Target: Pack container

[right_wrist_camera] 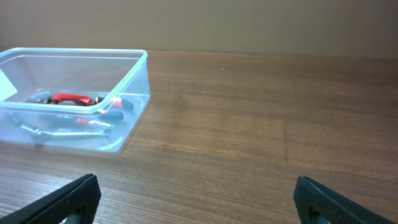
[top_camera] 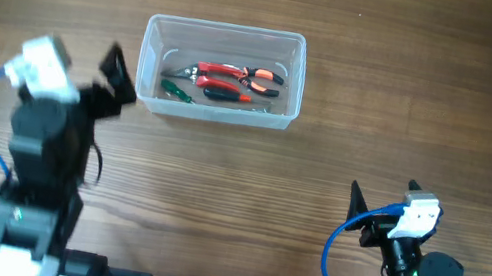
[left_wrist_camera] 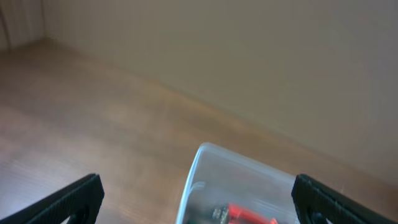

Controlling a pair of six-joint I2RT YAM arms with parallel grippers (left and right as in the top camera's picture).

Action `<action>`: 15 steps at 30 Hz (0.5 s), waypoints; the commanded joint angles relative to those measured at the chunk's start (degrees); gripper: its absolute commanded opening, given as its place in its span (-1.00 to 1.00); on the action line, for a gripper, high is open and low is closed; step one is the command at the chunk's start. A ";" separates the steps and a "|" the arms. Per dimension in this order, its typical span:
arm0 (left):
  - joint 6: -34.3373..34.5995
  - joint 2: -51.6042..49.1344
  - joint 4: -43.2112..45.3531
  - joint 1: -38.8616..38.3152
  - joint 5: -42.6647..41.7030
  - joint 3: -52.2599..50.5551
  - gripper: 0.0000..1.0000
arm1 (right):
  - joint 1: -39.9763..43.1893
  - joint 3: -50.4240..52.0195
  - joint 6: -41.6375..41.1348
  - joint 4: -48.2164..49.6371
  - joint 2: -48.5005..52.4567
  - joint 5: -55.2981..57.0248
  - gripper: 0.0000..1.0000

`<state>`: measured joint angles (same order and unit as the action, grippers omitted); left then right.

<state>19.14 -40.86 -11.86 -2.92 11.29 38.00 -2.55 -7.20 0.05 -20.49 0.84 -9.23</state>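
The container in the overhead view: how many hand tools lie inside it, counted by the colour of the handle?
Red-handled pliers: 1
Orange-and-black pliers: 1
Green-handled tool: 1
Dark-handled tool: 1
Total: 4, all inside the container. The tools overlap and are small, so the count is my best reading.

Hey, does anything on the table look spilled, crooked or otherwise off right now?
Nothing stands out. The container sits upright on the table with the hand tools lying inside it and none outside. The left gripper and right gripper are both open, empty and clear of it.
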 commanded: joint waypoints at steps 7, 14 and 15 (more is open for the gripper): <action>-0.72 25.27 0.04 -0.20 -0.85 -21.75 1.00 | -0.13 0.09 0.37 0.37 -0.70 -0.94 0.99; -0.74 35.15 -3.41 -0.20 -1.40 -26.67 0.99 | -0.13 0.09 0.39 0.39 -0.70 -0.94 1.00; -0.76 35.71 -3.43 -0.17 -1.33 -26.97 0.99 | -0.13 0.09 0.39 0.37 -0.70 -0.94 1.00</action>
<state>19.11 -8.23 -15.11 -2.92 10.76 12.73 -2.55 -7.20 0.05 -20.47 0.78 -9.23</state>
